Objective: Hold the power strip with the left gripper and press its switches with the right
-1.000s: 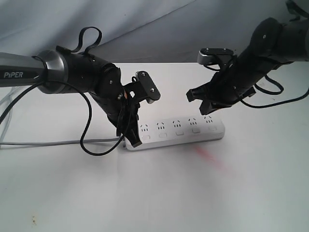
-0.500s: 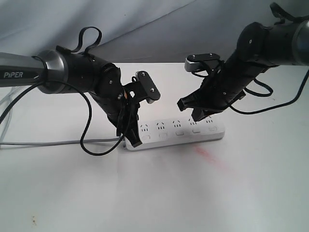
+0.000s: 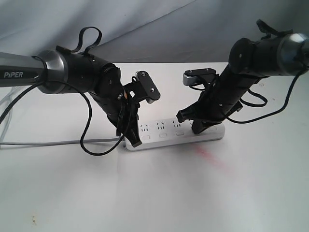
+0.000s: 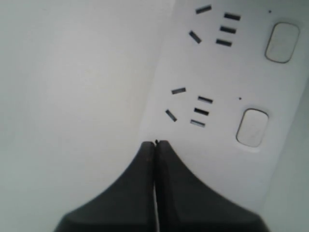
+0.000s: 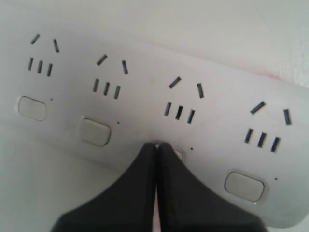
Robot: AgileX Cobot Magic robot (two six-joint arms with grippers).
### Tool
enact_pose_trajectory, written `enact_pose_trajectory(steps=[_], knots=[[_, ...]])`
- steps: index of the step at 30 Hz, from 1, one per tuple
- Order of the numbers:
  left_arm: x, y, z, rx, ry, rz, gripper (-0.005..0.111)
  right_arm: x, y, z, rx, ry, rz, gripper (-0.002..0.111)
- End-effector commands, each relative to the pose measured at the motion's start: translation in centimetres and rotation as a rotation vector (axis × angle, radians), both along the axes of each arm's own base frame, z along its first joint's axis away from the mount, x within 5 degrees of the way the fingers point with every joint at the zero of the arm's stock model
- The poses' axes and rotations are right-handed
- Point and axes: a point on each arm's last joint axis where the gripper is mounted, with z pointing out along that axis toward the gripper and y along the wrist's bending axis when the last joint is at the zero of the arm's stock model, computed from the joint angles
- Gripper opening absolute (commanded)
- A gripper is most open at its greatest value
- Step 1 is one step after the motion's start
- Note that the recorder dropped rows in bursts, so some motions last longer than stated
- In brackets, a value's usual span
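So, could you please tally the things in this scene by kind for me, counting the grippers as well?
Power strip: 1
Grey cord: 1
Grippers: 2, the left gripper and the right gripper
Total: 4

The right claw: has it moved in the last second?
Yes. The right gripper has come down and leftward, from above the right end of the power strip to its fourth switch.

Exterior looks down; wrists close above power strip (image 3: 170, 129)
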Motion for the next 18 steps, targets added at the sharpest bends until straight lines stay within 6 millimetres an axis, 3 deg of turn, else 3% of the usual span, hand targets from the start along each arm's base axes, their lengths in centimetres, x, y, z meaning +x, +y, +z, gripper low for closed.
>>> enact_pose_trajectory(steps=[1, 7, 12, 18], knots=[[-0.2, -0.1, -0.4, 0.005, 0.025, 0.009, 0.0, 0.1, 0.0, -1.7, -0.032, 0.013, 0.011, 0.0], [-0.2, -0.1, -0.4, 0.005, 0.025, 0.009, 0.0, 0.1, -0.1, -4.1, -0.061, 0.059, 0.014, 0.0], [-0.2, -0.1, -0.4, 0.005, 0.025, 0.009, 0.0, 0.0, -0.1, -3.5, -0.056, 0.055, 0.016, 0.0], [-0.2, -0.1, -0.4, 0.006, 0.025, 0.008, 0.0, -0.1, 0.4, 2.5, 0.08, -0.055, -0.032, 0.0]])
